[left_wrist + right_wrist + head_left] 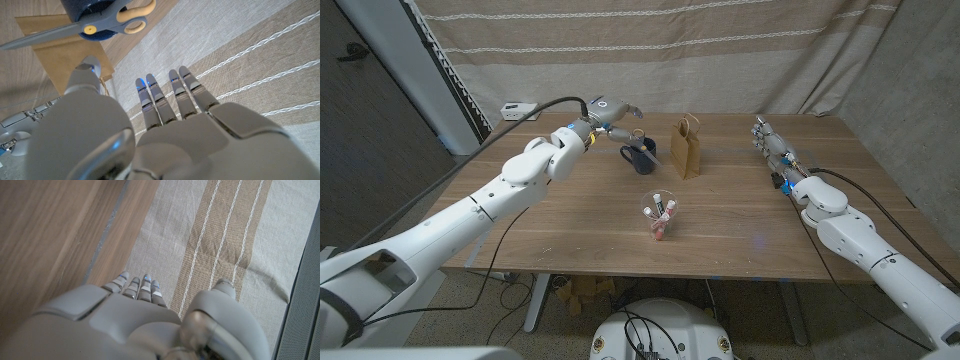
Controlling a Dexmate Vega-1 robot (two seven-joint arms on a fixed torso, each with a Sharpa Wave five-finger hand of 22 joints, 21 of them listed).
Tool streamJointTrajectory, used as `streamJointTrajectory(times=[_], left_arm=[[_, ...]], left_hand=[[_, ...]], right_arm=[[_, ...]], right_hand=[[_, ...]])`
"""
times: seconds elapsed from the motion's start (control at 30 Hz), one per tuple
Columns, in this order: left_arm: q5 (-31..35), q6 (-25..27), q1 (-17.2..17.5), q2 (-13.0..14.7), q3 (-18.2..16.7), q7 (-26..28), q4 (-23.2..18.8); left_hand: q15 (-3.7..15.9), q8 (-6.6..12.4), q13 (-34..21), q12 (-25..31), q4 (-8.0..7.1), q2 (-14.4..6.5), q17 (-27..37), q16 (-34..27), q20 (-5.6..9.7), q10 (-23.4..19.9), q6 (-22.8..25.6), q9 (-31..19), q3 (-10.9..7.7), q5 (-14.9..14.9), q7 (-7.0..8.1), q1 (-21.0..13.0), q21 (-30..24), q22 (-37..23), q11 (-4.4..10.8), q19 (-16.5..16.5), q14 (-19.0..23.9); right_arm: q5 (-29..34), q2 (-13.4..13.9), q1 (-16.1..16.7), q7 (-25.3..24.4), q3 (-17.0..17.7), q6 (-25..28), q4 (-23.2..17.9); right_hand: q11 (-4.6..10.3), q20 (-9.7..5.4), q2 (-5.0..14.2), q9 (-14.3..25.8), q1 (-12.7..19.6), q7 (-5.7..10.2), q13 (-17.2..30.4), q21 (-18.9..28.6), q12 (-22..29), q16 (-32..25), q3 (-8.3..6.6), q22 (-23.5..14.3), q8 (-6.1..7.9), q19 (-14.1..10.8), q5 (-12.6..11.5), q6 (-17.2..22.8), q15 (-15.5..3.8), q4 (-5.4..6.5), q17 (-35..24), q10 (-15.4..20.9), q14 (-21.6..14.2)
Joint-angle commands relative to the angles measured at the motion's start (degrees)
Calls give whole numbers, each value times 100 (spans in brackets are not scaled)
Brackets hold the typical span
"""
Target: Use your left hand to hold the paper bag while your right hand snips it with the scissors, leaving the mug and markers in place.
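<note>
A small brown paper bag (685, 148) with handles stands upright at the far middle of the table; the left wrist view shows paper bag (57, 52) too. Just left of it is a dark blue mug (640, 156), with blue-handled scissors (100, 24) lying across the mug (82, 7). A clear cup of markers (658, 216) stands nearer the front. My left hand (610, 111) hovers beside the mug on its far left, fingers (172, 95) spread, holding nothing. My right hand (769, 141) is near the table's far right, fingers (136, 287) straight, holding nothing.
A white power strip (518, 108) lies at the table's far left corner. A striped curtain (720, 50) hangs close behind the table. Bare wood (750, 220) stretches between the bag and my right arm.
</note>
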State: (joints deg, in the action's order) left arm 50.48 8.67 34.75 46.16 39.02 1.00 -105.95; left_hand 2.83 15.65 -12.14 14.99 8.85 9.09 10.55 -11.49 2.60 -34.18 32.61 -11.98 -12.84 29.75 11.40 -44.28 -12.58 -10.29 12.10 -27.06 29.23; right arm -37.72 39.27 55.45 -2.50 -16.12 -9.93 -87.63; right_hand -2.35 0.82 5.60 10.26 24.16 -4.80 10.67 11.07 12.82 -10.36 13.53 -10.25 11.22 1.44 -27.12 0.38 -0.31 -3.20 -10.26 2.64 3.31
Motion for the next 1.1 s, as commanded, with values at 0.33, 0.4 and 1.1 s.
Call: streamJointTrajectory(times=[0.33, 0.4, 1.1], left_arm=[[329, -224, -333, -131, 252, -591, 208], [375, -246, -348, -137, 273, -589, 225], [597, -358, -385, -203, 386, -661, 316]], left_hand=[[985, -141, -62, -137, -31, -17, 3, 98, 883, 167, -139, -35, 87, -65, 71, -108, 72, -32, -1, 124, -217], [983, -158, -75, -154, -48, -22, 6, 101, 880, 199, -160, -41, 109, -72, 92, -91, 86, -32, 0, 162, -277], [983, -179, -208, -133, -114, -110, 50, 39, 897, 134, -113, -93, 290, -52, 109, -12, 87, -44, 8, 389, -381]], right_arm=[[-30, 22, -10, 63, 21, -7, 19], [-22, 19, -4, 55, 26, -29, 23], [-55, 151, 257, -166, 158, 87, -278]], right_hand=[[-23, -28, 9, 34, 62, -10, 7, 26, -32, -9, 42, -15, -17, 10, -17, -56, 11, -20, -11, -24, 29], [-17, -26, 9, 34, 62, -7, 7, 26, -33, -10, 43, -15, -17, 11, -16, -58, 11, -21, -11, -28, 26], [-28, -10, 16, 34, 66, -10, 8, 21, -30, -15, 48, -15, -15, 27, -11, -59, 15, -22, -11, -17, 27]])
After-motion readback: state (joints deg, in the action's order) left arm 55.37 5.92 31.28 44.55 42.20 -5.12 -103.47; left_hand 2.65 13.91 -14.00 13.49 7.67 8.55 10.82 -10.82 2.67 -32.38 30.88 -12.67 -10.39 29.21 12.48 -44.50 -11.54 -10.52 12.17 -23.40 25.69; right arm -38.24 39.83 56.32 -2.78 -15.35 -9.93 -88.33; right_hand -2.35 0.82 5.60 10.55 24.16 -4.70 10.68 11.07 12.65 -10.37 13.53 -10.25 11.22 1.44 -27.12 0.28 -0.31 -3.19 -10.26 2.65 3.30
